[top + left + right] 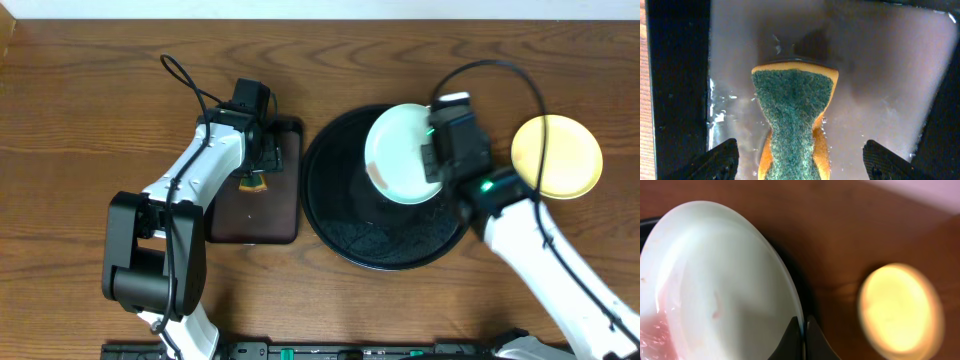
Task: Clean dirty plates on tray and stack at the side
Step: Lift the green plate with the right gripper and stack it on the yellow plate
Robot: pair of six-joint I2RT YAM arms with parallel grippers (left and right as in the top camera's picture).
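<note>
A pale mint-green plate (403,153) is tilted up over the round black tray (345,215), with my right gripper (432,158) shut on its right rim. The right wrist view shows the plate (715,280) with a faint reddish film at its lower left, and the gripper (803,337) pinching the rim. A pale yellow plate (557,157) lies on the table right of the tray, blurred in the right wrist view (900,310). No second mint plate shows. My left gripper (800,165) is open, straddling a green-topped yellow sponge (792,120).
The sponge (252,182) lies on a wet dark-brown rectangular tray (250,220) left of the black tray, under my left gripper (258,160). Wooden table surrounds both trays. A pale wall runs along the far edge.
</note>
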